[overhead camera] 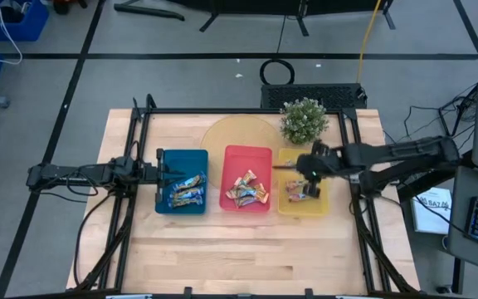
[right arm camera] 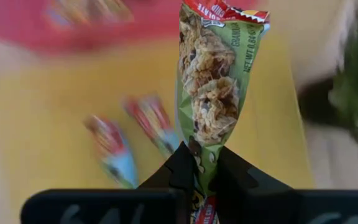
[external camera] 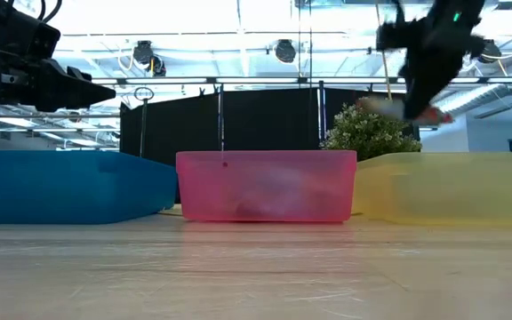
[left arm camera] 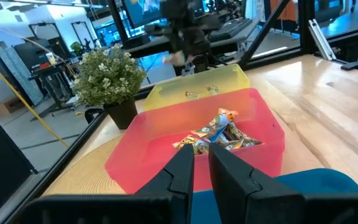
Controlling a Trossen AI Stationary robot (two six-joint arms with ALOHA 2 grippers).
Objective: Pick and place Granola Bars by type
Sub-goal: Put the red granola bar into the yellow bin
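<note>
Three trays stand in a row: blue (overhead camera: 163, 199), red (overhead camera: 247, 158) and yellow (overhead camera: 322, 199). Blue-and-yellow bars (overhead camera: 187, 193) lie in the blue tray and gold bars (overhead camera: 246, 191) in the red one (left arm camera: 135, 155). Two red-green bars (right arm camera: 114, 149) lie in the yellow tray (right arm camera: 48, 124). My right gripper (overhead camera: 304, 168) (right arm camera: 205, 180) hangs over the yellow tray, shut on another red-green bar (right arm camera: 219, 81). My left gripper (overhead camera: 166, 170) (left arm camera: 202, 163) hovers over the blue tray's left edge, slightly open and holding nothing. My right gripper pinches the red-green bar by one wrapper end (right arm camera: 205, 163) between its two fingers. The fingers slant down from the table's right side and lie along the bar. The bar sticks out past the fingertips, lifted clear above the yellow tray (external camera: 452, 187).
A small potted plant (overhead camera: 304, 120) stands just beyond the yellow tray, close to my right arm, beside a round tan mat (overhead camera: 239, 133). A black frame (overhead camera: 135, 158) runs along the table's sides. Bare wood (overhead camera: 239, 249) lies on the near side of the trays.
</note>
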